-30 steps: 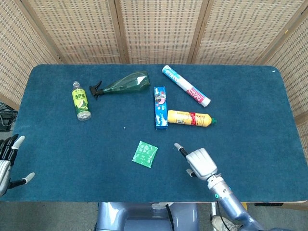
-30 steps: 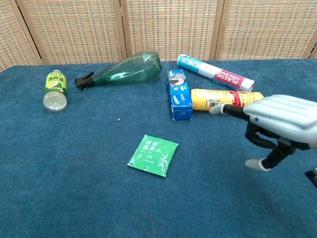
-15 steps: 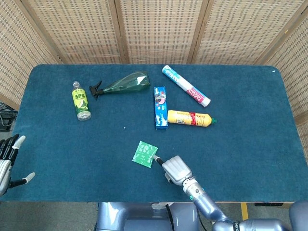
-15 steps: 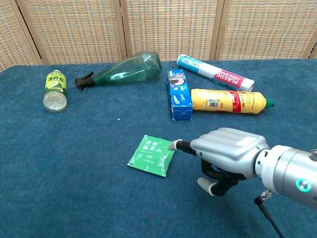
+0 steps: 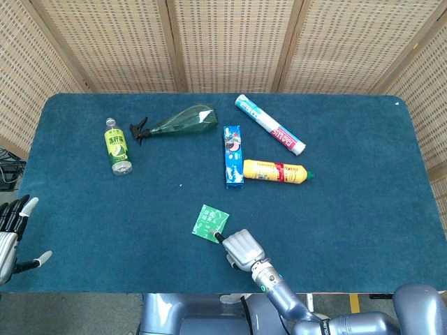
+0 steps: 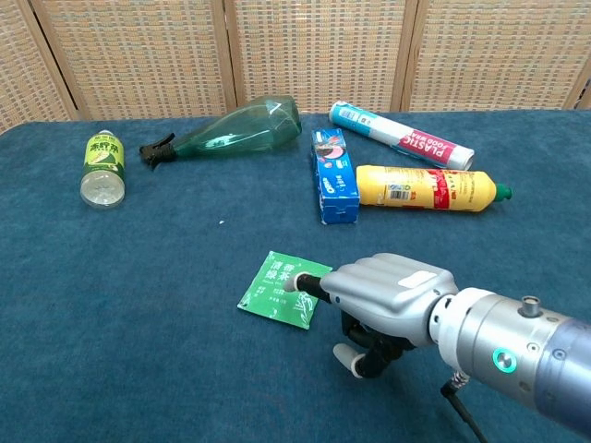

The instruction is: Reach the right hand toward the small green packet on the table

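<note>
Green packet [image 6: 284,289] lies flat on the blue bench [image 5: 363,202], near its front edge, printed with white characters too small to read. Far left, the left robot hand [image 5: 12,234] hangs off the bench edge, fingers spread, empty. A green-labelled bottle [image 6: 102,168] and a spray bottle [image 6: 231,129] lie behind. The right robot hand [image 6: 383,295] has one extended fingertip on the packet, others curled, holding nothing. A roll [image 6: 402,137] reads "PLASTIC WRAP".
</note>
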`<action>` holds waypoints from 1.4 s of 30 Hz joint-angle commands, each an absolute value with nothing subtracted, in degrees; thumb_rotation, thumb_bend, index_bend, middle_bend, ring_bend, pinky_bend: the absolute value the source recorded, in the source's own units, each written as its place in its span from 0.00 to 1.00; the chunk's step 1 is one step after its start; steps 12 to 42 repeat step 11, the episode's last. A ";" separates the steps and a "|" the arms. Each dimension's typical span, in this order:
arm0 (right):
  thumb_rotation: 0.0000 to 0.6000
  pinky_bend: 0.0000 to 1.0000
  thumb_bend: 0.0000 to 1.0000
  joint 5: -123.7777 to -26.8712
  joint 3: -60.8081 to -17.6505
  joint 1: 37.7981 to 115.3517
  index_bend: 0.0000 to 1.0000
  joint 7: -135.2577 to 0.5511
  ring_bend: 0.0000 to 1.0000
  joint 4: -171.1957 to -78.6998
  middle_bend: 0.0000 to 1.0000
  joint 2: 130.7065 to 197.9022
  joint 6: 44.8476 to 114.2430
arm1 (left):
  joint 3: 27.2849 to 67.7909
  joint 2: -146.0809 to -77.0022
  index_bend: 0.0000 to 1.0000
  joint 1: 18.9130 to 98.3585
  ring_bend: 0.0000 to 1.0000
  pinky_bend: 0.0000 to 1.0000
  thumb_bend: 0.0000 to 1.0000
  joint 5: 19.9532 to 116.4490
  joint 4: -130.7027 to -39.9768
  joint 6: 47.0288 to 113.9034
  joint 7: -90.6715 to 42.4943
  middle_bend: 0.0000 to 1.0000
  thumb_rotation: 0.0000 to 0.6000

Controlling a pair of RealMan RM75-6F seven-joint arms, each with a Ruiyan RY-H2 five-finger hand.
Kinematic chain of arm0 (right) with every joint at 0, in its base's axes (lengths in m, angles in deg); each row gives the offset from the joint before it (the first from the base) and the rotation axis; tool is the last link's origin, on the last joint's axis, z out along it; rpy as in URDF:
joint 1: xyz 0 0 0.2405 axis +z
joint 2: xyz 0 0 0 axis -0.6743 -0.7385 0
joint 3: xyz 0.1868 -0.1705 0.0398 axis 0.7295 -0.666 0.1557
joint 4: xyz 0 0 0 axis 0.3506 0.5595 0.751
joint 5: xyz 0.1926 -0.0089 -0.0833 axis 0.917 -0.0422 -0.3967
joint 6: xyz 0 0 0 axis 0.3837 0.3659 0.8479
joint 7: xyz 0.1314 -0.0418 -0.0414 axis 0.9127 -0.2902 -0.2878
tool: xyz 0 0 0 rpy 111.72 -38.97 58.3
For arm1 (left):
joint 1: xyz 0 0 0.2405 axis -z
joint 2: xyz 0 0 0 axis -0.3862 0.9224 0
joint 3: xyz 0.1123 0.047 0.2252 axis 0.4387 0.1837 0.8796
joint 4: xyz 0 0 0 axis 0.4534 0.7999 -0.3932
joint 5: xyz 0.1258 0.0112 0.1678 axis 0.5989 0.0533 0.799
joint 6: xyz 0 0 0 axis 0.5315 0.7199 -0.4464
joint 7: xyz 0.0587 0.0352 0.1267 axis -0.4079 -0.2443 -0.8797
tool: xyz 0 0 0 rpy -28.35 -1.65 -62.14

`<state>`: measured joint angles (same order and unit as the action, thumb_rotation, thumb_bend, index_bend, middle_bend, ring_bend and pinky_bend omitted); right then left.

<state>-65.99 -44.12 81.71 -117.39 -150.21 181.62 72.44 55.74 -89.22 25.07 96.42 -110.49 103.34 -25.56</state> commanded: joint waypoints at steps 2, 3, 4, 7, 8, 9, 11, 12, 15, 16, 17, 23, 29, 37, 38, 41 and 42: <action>1.00 0.81 0.67 -64.31 -43.82 82.97 0.06 -117.76 0.98 -149.44 0.97 182.44 72.57 | 55.72 -89.20 0.00 25.10 0.00 0.00 0.04 96.38 -110.46 103.31 -25.50 0.00 0.99; 1.00 0.81 0.67 -63.92 -43.73 83.26 0.06 -117.84 0.98 -149.33 0.97 182.66 72.61 | 55.70 -89.19 0.00 25.12 0.00 0.00 0.04 96.30 -110.46 103.26 -25.45 0.00 0.99; 1.00 0.81 0.67 -63.49 -43.65 83.55 0.06 -117.94 0.98 -149.27 0.97 182.84 72.64 | 55.69 -89.17 0.00 25.12 0.00 0.00 0.04 96.22 -110.45 103.22 -25.39 0.00 0.99; 1.00 0.81 0.67 -62.72 -43.57 84.17 0.06 -118.13 0.98 -149.31 0.97 183.14 72.94 | 55.62 -89.16 0.00 25.16 0.00 0.00 0.04 96.08 -110.39 103.17 -25.29 0.00 0.99; 1.00 0.81 0.67 -62.49 -43.66 84.44 0.06 -118.23 0.98 -149.38 0.97 183.25 73.09 | 55.63 -89.16 0.00 25.19 0.00 0.00 0.04 96.04 -110.37 103.07 -25.29 0.00 0.99; 1.00 0.81 0.67 -62.32 -43.72 84.59 0.06 -118.28 0.98 -149.41 0.97 183.31 73.28 | 55.65 -89.16 0.00 25.20 0.00 0.00 0.04 96.02 -110.37 103.02 -25.32 0.00 0.99; 1.00 0.81 0.67 -61.94 -43.88 84.83 0.06 -118.11 0.98 -149.50 0.97 183.36 73.63 | 55.64 -89.17 0.00 25.22 0.00 0.00 0.04 96.05 -110.38 103.03 -25.32 0.00 0.99; 1.00 0.81 0.67 -61.94 -43.88 84.83 0.06 -118.11 0.98 -149.50 0.97 183.36 73.63 | 55.64 -89.17 0.00 25.22 0.00 0.00 0.04 96.05 -110.38 103.03 -25.32 0.00 0.99; 1.00 0.81 0.67 -61.94 -43.88 84.83 0.06 -118.11 0.98 -149.50 0.97 183.36 73.63 | 55.64 -89.17 0.00 25.22 0.00 0.00 0.04 96.05 -110.38 103.03 -25.32 0.00 0.99; 1.00 0.81 0.67 -61.94 -43.88 84.83 0.06 -118.11 0.98 -149.50 0.97 183.36 73.63 | 55.64 -89.17 0.00 25.22 0.00 0.00 0.04 96.05 -110.38 103.03 -25.32 0.00 0.99; 1.00 0.81 0.67 -61.94 -43.88 84.83 0.06 -118.11 0.98 -149.50 0.97 183.36 73.63 | 55.64 -89.17 0.00 25.22 0.00 0.00 0.04 96.05 -110.38 103.03 -25.32 0.00 0.99; 1.00 0.81 0.67 -61.94 -43.88 84.83 0.06 -118.11 0.98 -149.50 0.97 183.36 73.63 | 55.64 -89.17 0.00 25.22 0.00 0.00 0.04 96.05 -110.38 103.03 -25.32 0.00 0.99; 1.00 0.81 0.67 -61.94 -43.88 84.83 0.06 -118.11 0.98 -149.50 0.97 183.36 73.63 | 55.64 -89.17 0.00 25.22 0.00 0.00 0.04 96.05 -110.38 103.03 -25.32 0.00 0.99; 1.00 0.81 0.67 -61.94 -43.88 84.83 0.06 -118.11 0.98 -149.50 0.97 183.36 73.63 | 55.64 -89.17 0.00 25.22 0.00 0.00 0.04 96.05 -110.38 103.03 -25.32 0.00 0.99; 1.00 0.81 0.67 -61.94 -43.88 84.83 0.06 -118.11 0.98 -149.50 0.97 183.36 73.63 | 55.64 -89.17 0.00 25.22 0.00 0.00 0.04 96.05 -110.38 103.03 -25.32 0.00 0.99; 1.00 0.81 0.67 -61.94 -43.88 84.83 0.06 -118.11 0.98 -149.50 0.97 183.36 73.63 | 55.64 -89.17 0.00 25.22 0.00 0.00 0.04 96.05 -110.38 103.03 -25.32 0.00 0.99; 1.00 0.81 0.67 -61.94 -43.88 84.83 0.06 -118.11 0.98 -149.50 0.97 183.36 73.63 | 55.64 -89.17 0.00 25.22 0.00 0.00 0.04 96.05 -110.38 103.03 -25.32 0.00 0.99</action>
